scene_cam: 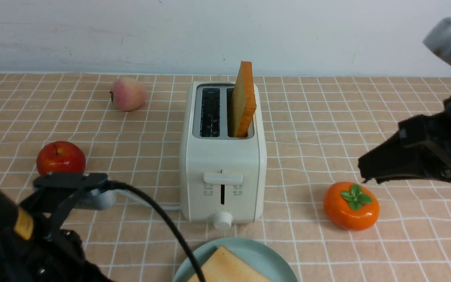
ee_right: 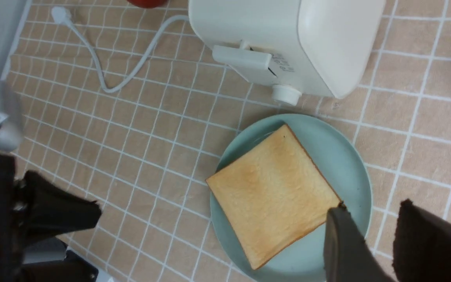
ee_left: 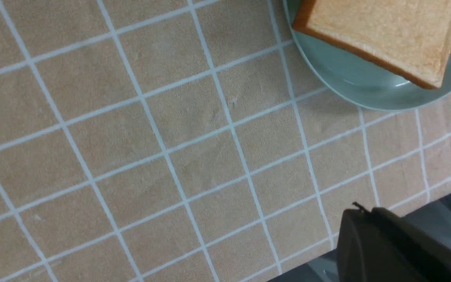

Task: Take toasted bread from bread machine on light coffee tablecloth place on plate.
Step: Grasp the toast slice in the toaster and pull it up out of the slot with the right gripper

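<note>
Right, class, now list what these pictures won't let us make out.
- Lower part of the toast in the toaster: hidden by its slot, front view.
- Near edge of the plate: cut off, front view.
- Lever markings: too small, front view.
- Top of the toaster: cut off, right wrist view.

So the toaster (scene_cam: 225, 156) sits behind the plate (scene_cam: 264, 254), one toast (scene_cam: 243, 100) in its right slot, another (scene_cam: 229, 268) on the plate. Apple (scene_cam: 61, 157) and peach (scene_cam: 128, 94) left, looks like a persimmon (scene_cam: 350, 205) right.
</note>
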Controlling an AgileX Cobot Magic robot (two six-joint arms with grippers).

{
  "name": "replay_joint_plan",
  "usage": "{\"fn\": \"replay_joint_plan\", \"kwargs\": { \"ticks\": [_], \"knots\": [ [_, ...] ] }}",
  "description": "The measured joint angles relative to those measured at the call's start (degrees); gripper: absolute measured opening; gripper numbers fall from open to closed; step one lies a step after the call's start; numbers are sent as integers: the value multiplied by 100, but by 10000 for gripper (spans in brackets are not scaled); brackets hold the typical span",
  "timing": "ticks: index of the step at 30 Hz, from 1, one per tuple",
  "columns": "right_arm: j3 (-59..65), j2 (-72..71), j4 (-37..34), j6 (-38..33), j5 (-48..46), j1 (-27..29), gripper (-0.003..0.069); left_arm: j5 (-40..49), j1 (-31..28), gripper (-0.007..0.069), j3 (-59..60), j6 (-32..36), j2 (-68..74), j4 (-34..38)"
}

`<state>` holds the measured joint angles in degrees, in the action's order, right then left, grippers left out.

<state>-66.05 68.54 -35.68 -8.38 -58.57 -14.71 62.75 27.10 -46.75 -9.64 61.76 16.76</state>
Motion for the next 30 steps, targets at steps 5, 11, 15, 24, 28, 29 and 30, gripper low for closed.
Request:
{"fn": "replay_joint_plan", "kwargs": {
  "ticks": [5, 11, 15, 24, 28, 29, 30],
  "knots": [
    [-959, 944, 740, 838, 44, -558, 262, -139, 0, -14, 406, -347, -1541, 0],
    [-2224, 2018, 1030, 1104, 186, -772, 336, -101, 0, -14, 651, -521, -3023, 1],
    [-3051, 2735, 1036, 1135, 208, -783, 400, -28, 0, -14, 815, -558, -3819, 6],
    [-4217, 4006, 808, 1239, 252, -786, 537, 85, 0, -14, 1093, -591, -4872, 6],
    [-4353, 4359, 742, 1239, 453, -790, 537, 149, 0, -14, 1189, -595, -4917, 6],
    [-4353, 4374, 742, 1239, 467, -790, 536, 149, 0, -14, 1195, -595, -4917, 6],
    [-4353, 4487, 742, 1239, 525, -790, 517, 157, 0, -14, 1213, -595, -4917, 6]
  ]
}}
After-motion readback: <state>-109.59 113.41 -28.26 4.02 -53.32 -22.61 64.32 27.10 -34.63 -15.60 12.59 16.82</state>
